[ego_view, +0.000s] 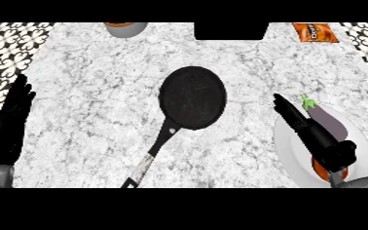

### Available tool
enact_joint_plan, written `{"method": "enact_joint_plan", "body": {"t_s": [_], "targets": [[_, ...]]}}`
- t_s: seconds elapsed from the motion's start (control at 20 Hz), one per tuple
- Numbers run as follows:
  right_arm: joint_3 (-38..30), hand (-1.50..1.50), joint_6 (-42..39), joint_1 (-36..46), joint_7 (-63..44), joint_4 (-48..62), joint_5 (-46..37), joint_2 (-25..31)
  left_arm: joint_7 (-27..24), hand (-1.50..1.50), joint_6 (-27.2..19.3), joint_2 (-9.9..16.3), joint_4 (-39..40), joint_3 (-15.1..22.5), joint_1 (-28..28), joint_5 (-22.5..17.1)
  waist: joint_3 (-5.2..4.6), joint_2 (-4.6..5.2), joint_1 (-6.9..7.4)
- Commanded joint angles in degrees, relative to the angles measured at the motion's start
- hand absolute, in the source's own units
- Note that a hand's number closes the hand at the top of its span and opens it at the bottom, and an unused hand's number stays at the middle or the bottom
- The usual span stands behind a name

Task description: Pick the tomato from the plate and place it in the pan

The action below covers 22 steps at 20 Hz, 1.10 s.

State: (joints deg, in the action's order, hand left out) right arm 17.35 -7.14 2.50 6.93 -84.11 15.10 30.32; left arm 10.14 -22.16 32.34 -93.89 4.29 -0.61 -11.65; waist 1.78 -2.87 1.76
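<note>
**Head view: right hand over the plate, pan at centre**

R. hand point(316, 134) enters from the lower right corner and lies diagonally across the white plate point(285, 148), fingers pointing up and to the left. Fingers are straight and close together, uncurled, with nothing held between them; the tips reach past the plate's upper-left rim onto the marble counter point(93, 78).

Tomato point(321, 168) shows only as an orange-red patch at the plate's lower part, just beneath the wrist end of the hand and well behind the fingertips; it is mostly hidden, so contact with the hand cannot be judged. An eggplant point(325, 118), purple with a green stem, lies on the plate's upper right, just beside the fingers on their right side.

Pan point(193, 97), black and round, sits mid-counter, w/ its handle point(147, 158) running down and left toward the lower edge; it holds nothing and stands apart from the plate.

L. hand point(16, 117) rests at the left edge, fingers straight and pointing up.

At the far edge: a grey bowl point(126, 28) w/ orange contents, upper left, and an orange packet point(315, 32), upper right.
</note>
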Motion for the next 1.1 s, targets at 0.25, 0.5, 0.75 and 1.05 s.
{"method": "enact_joint_plan", "body": {"t_s": [0.25, 0.5, 0.75, 1.05], "targets": [[-23.9, -1.5, 17.2, 0.8, 8.6, -4.4, 10.8, -5.2, -2.8, 0.0, 3.4, 0.5, 0.0, 6.0, -5.6, 4.3, -1.7, 1.96, -5.84], [-33.0, -1.5, 29.7, -13.5, 1.7, 1.3, 9.8, -4.4, -3.0, 0.0, 3.7, -1.4, 0.4, 6.1, -7.6, 2.3, -1.89, 1.98, -8.18], [-30.5, -1.5, 29.0, -29.5, -1.0, -8.2, 0.1, 3.3, -4.8, 0.0, 3.3, -5.1, 1.7, 11.2, -6.2, 6.1, -2.02, 2.68, -5.01], [-32.5, -1.5, 22.2, -36.1, -9.6, -16.9, -2.4, 13.4, -2.7, 0.0, 6.2, -3.0, -0.2, 10.8, -5.2, 6.5, -1.89, 2.85, -2.5]]}}
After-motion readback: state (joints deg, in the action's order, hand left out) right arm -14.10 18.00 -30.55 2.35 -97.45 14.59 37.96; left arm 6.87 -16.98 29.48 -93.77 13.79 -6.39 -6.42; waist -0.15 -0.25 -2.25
